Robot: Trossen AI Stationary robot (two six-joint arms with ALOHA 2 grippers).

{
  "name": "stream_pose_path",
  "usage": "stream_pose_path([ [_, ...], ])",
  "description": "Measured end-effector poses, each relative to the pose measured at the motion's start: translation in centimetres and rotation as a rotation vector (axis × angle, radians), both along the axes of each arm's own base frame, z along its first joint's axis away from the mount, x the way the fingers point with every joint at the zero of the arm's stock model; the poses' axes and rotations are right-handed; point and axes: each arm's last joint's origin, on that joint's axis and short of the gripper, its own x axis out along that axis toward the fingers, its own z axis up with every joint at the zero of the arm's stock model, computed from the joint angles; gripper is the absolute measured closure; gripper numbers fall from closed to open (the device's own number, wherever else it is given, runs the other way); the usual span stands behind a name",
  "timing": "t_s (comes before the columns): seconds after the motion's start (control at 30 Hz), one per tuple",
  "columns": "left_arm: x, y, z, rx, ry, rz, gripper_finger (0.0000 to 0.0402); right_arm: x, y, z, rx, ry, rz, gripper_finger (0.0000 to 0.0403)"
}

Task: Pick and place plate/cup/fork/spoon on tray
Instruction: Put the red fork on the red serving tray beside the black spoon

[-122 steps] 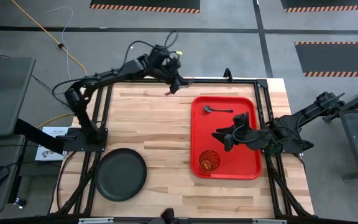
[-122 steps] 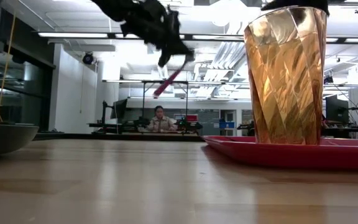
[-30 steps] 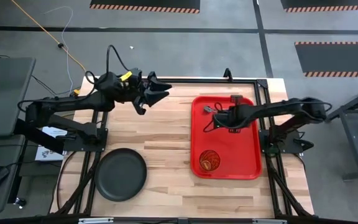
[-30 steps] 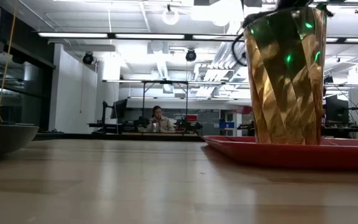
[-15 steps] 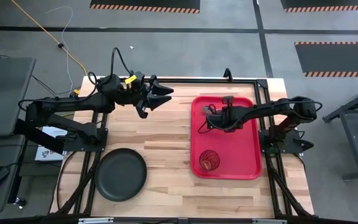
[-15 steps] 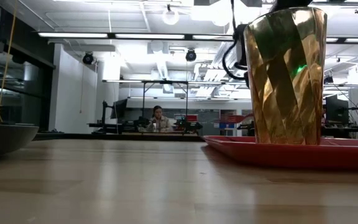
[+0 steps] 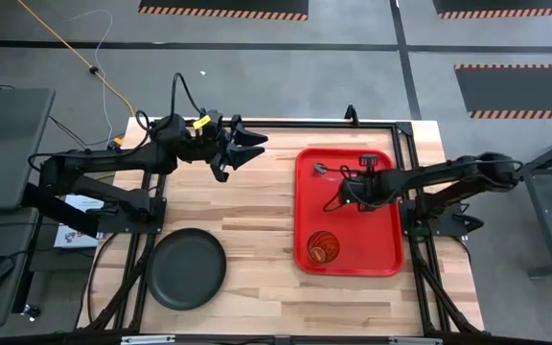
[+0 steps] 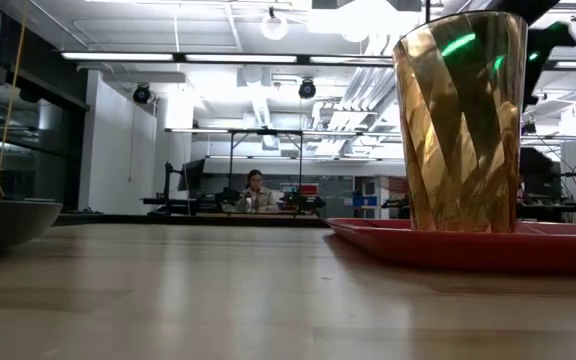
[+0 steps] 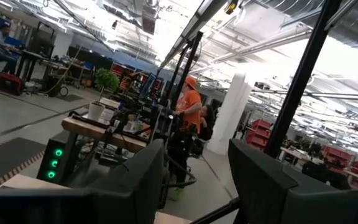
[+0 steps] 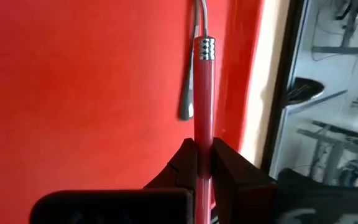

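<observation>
A: Scanning the table from the left in the high view: plate [image 7: 187, 268] sits near the front-left corner of the table [image 7: 257, 220], bare wood all round it. In the low view only its rim shows at the edge [image 8: 8, 222].

B: Left gripper [image 7: 254, 146]?

A: Hovering over the back-left part of the table, well apart from the tray, fingers partly open with nothing between them. Its wrist view shows the 2 fingers [image 9: 142, 180] parted, with the room and a person in an orange top [image 9: 188, 121] beyond.

B: Tray contents?

A: Tray [image 7: 383, 259] lies right of centre. Cup [image 7: 322, 248] stands upright in its front-left area; in the low view it rises from the tray rim [image 8: 468, 248] as the tall amber shape [image 8: 458, 120]. Spoon [image 7: 329, 171] lies near the tray's back-left corner.

B: Right gripper?

A: Right gripper [image 7: 338, 199] is over the back part of the tray. Its wrist view shows the fingers [image 10: 225, 162] closed narrow on the handle of the fork [image 10: 204, 99], which points out ahead of them over the red floor, head end beside the spoon [image 10: 188, 102]. I cannot tell whether the fork touches the tray.

B: Beyond the table?

A: 1 seated person [image 8: 255, 195] far back in the low view.
</observation>
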Motion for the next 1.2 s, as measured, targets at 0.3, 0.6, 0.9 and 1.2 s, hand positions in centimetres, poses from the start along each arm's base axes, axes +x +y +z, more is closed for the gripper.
stream_pose_path([
  [0.3,0.0,0.0,0.0,0.000,0.001,0.003,0.0232,1.9,-1.2,-3.0,0.038,0.091,0.022,0.0398],
  [0.6,0.0,0.0,0.0,-0.002,0.001,0.007,0.0232,2.4,-1.8,-4.5,-0.011,0.172,0.027,0.0398],
  [0.9,0.0,0.0,0.0,-0.002,0.002,0.006,0.0232,2.6,-2.0,-5.9,-0.072,0.258,0.037,0.0385],
  [1.2,0.0,0.0,0.0,0.003,0.002,0.007,0.0232,2.8,-2.1,-5.9,-0.115,0.251,-0.021,0.0389],
])
